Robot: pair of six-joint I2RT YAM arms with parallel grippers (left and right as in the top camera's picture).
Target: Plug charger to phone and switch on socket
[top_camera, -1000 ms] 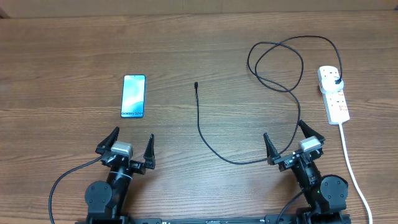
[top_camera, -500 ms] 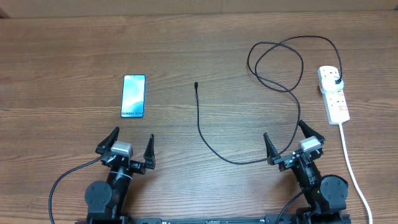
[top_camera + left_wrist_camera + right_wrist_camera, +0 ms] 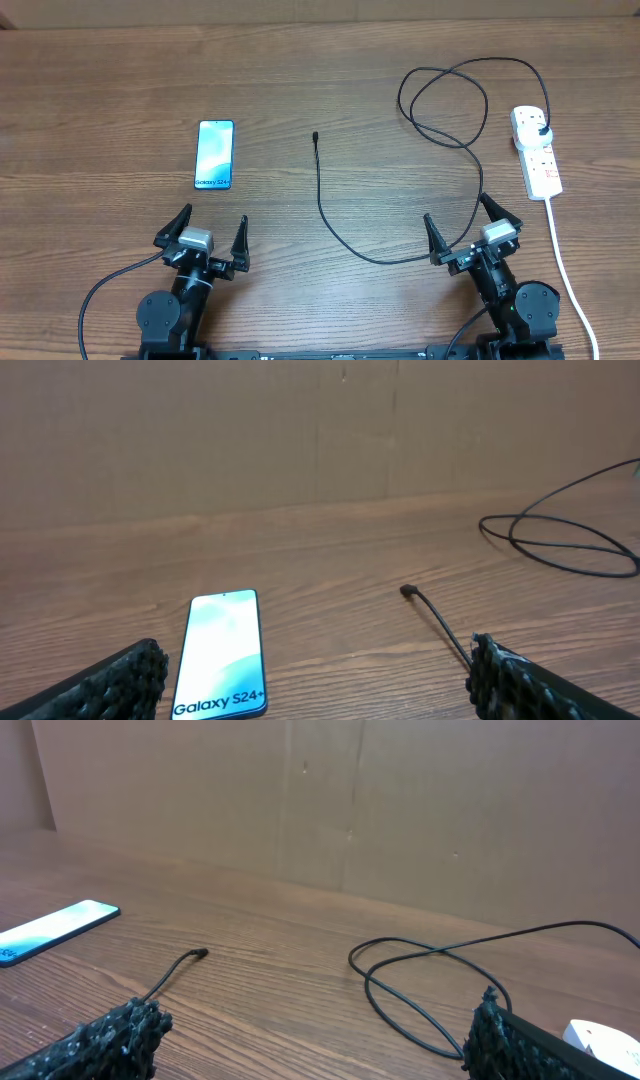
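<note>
The phone (image 3: 215, 154) lies flat at the left, light-blue screen up; it also shows in the left wrist view (image 3: 222, 652) and the right wrist view (image 3: 48, 931). The charger cable (image 3: 330, 215) runs from its connector tip (image 3: 315, 135) in a curve, loops at the back right, and ends at its black plug (image 3: 541, 130) in the white socket strip (image 3: 536, 150). The tip shows in the left wrist view (image 3: 408, 591) and the right wrist view (image 3: 199, 954). My left gripper (image 3: 210, 229) is open and empty near the front, below the phone. My right gripper (image 3: 462, 225) is open and empty, with the cable passing by it.
The socket's white cord (image 3: 565, 265) runs toward the front right edge past my right arm. A brown cardboard wall (image 3: 320, 430) stands behind the wooden table (image 3: 300, 80).
</note>
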